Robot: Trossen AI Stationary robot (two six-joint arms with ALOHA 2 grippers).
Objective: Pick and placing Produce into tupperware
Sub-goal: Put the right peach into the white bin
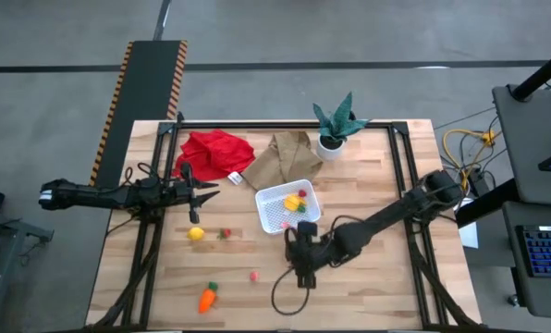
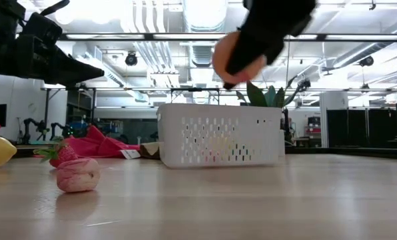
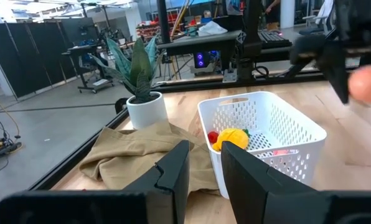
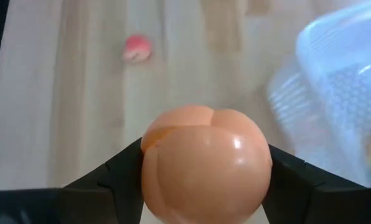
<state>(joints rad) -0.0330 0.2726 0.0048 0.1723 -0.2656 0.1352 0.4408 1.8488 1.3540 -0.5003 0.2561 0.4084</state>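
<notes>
The white perforated tupperware (image 1: 277, 209) stands mid-table with a yellow pepper (image 3: 233, 137) and a red piece inside. My right gripper (image 1: 302, 248) hovers just near of it, shut on a peach-orange fruit (image 4: 206, 163), which also shows in the low view (image 2: 233, 57). On the table lie a lemon (image 1: 196, 234), a strawberry (image 1: 226, 234), a pink berry (image 1: 254, 275) and a carrot (image 1: 208, 297). My left gripper (image 1: 204, 191) is open, above the table's left part, touching nothing; its fingers (image 3: 173, 171) point at the tupperware (image 3: 266, 134). My right gripper pinches the peach-orange fruit between its two fingers, one on each of its opposite flanks (image 4: 149, 163). The fingers come down at it from above, slanting. The fruit (image 2: 233, 57) is lifted clear of the table, higher than the tupperware's rim.
A red cloth (image 1: 214, 151), a brown cloth (image 1: 281, 157) and a potted plant (image 1: 336, 125) sit along the far edge. A black cable (image 1: 285, 298) loops above the table near the right gripper. Bare wood lies at the near right.
</notes>
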